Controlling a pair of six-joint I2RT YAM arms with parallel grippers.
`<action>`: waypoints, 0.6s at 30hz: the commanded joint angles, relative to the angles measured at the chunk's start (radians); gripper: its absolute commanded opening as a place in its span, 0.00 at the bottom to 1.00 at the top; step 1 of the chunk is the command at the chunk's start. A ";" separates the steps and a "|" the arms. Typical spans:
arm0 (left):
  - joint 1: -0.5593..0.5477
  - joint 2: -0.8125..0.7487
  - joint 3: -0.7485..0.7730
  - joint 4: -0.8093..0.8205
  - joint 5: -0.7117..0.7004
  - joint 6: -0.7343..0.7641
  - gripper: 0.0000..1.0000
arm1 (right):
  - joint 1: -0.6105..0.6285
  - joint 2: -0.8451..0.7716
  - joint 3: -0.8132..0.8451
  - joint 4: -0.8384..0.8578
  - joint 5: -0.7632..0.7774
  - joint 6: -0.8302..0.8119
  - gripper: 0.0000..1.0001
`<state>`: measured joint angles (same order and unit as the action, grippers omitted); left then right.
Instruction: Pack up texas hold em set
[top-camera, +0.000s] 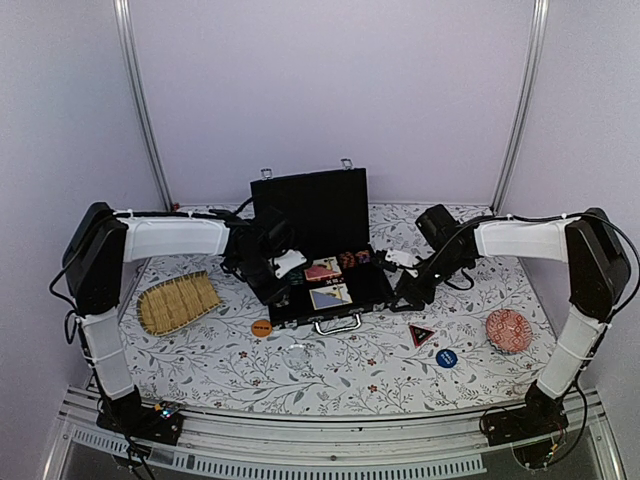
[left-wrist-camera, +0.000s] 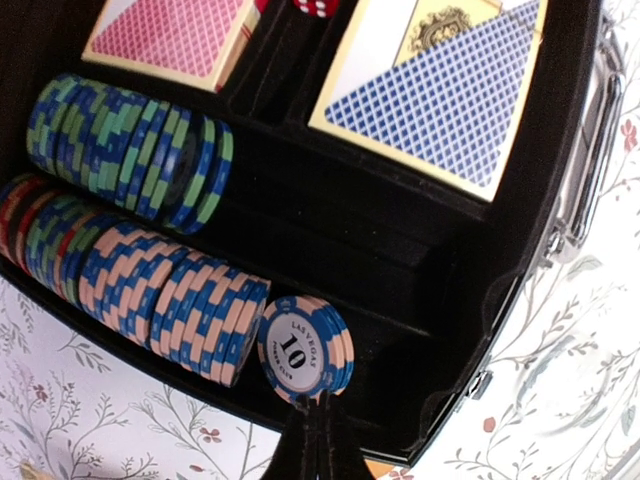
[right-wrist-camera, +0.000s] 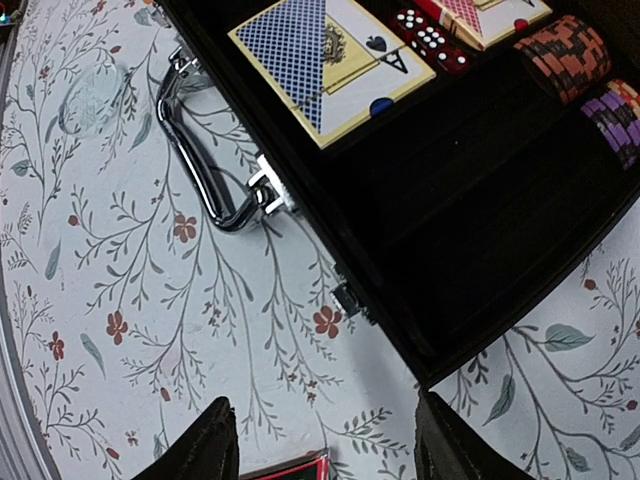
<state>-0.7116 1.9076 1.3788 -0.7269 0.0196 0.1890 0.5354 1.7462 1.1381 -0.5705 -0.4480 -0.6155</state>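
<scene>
The case (top-camera: 310, 210) lies open in the middle of the table (top-camera: 350, 375). Its lid stands upright at the far side, its handle (right-wrist-camera: 195, 150) faces the arm bases, and its long axis runs left to right. Inside are a red deck (left-wrist-camera: 170, 35), a blue deck (left-wrist-camera: 430, 90) and red dice (right-wrist-camera: 430, 40) between them. Rows of chips (left-wrist-camera: 130, 135) stand on edge in the left grooves, with a few more at the right end. A short "10" stack (left-wrist-camera: 305, 348) ends the front-left row, with bare groove beyond it. The left tool (left-wrist-camera: 318, 415) is at that corner, fingers pressed together with nothing between them. Its tips are just beside the stack on the near side; I cannot tell whether they touch. The right tool (right-wrist-camera: 322, 410) hangs off the case's front right corner, fingers apart and holding nothing. A red-edged triangle (top-camera: 421, 334) lies just toward the bases from it. With the orange disc (top-camera: 261, 327), blue disc (top-camera: 446, 357) and clear round piece, that seems to leave 4 loose pieces. The right arm is nearer the triangle and blue disc, the left nearer the orange one. A tray (top-camera: 178, 303) sits far left and a bowl (top-camera: 508, 330) far right.
</scene>
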 joint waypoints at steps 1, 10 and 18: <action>0.000 -0.043 -0.038 0.010 0.030 -0.011 0.00 | 0.026 0.067 0.112 -0.009 0.048 -0.070 0.61; -0.002 -0.059 -0.079 0.044 0.073 -0.013 0.00 | 0.114 0.156 0.204 0.019 0.169 -0.166 0.61; -0.003 -0.015 -0.067 0.070 0.101 -0.013 0.00 | 0.141 0.225 0.233 0.017 0.196 -0.222 0.63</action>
<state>-0.7124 1.8759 1.3083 -0.6910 0.0933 0.1822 0.6720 1.9324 1.3487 -0.5591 -0.2806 -0.7910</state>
